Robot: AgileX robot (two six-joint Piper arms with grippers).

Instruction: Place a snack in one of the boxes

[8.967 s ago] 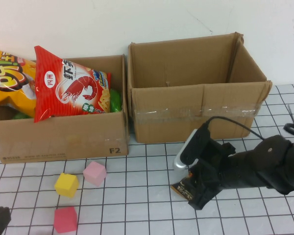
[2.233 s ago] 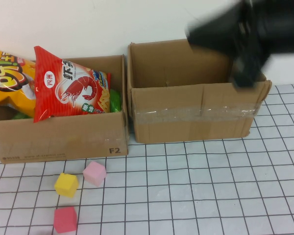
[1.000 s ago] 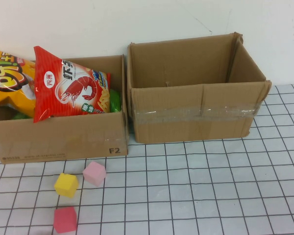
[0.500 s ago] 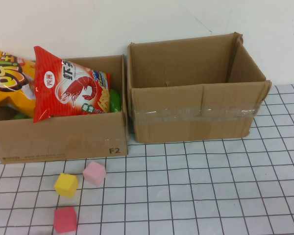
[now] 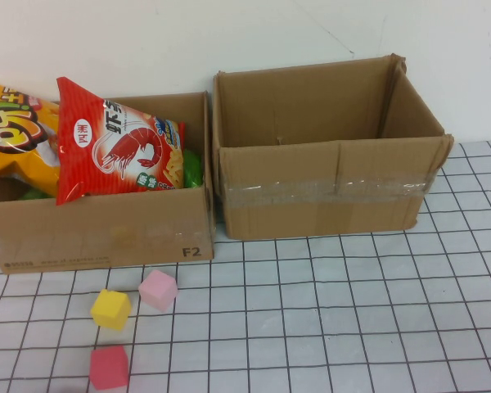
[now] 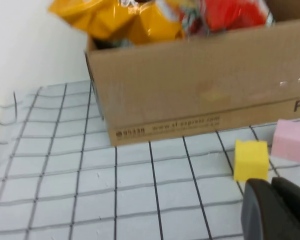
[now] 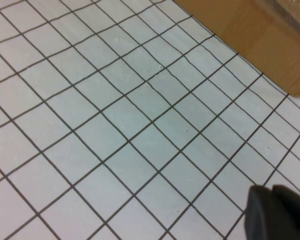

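Having withdrawn from the high view altogether, the right arm no longer hung over the right box [image 5: 327, 176], where it had been blurred in motion about two seconds before. Its right gripper [image 7: 277, 212] now hung high over bare gridded table [image 5: 352, 311] near that box's corner, fingers closed together with nothing between them. The small dark snack packet it had pinched on the table nine seconds earlier was gone from the grid and showed in no view; the box's front wall hid its floor, so the packet most likely lay inside, though that could not be confirmed. The left gripper [image 6: 272, 210], also closed and empty, was still moving, high above the table in front of the left box [image 5: 98, 229], whose red shrimp-chip bag [image 5: 119, 147] had not shifted. Judged so, the task looked finished.
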